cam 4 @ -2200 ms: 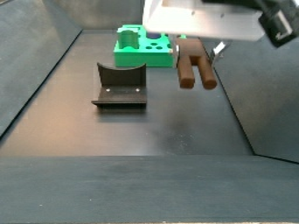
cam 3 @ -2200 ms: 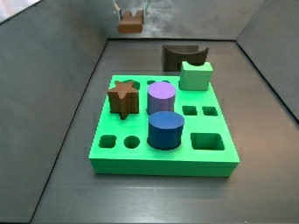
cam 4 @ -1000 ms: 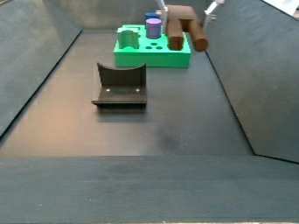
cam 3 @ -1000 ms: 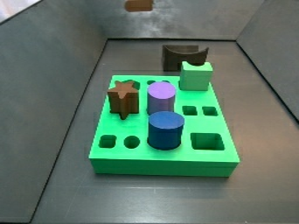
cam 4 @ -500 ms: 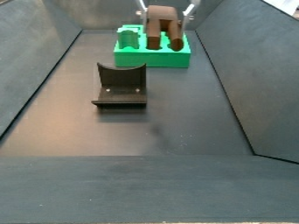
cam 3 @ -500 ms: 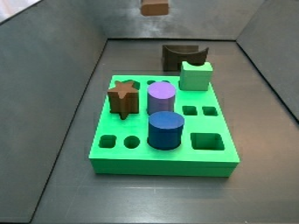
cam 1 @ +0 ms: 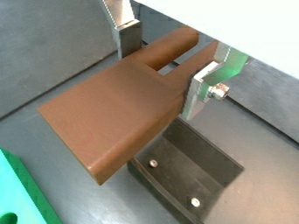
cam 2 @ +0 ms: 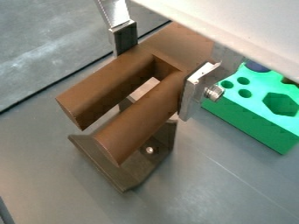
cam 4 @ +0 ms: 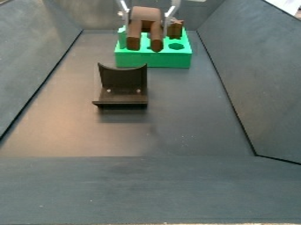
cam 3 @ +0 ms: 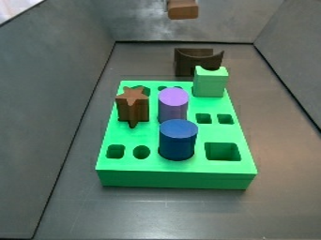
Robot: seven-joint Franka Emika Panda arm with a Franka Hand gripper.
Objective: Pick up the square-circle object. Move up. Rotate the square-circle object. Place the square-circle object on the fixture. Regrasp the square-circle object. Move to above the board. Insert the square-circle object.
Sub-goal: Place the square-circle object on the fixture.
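Gripper (cam 2: 158,66) clamped on the square-circle object (cam 2: 122,101), silver fingers (cam 2: 201,87) flat against both sides. Piece is airborne, above the fixture (cam 4: 119,88) in wrist views, near the 12 o'clock edge in a side view (cam 3: 183,9).

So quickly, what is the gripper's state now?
Gripper: shut on the square-circle object, held in the air above the fixture.

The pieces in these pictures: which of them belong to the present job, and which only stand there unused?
Belonging to the job:
- gripper, raised in the air, shut on the square-circle object
- fixture, on the floor below
- board, with its empty holes

Only standing there:
- star-shaped peg
- purple cylinder
- blue cylinder
- pale green block
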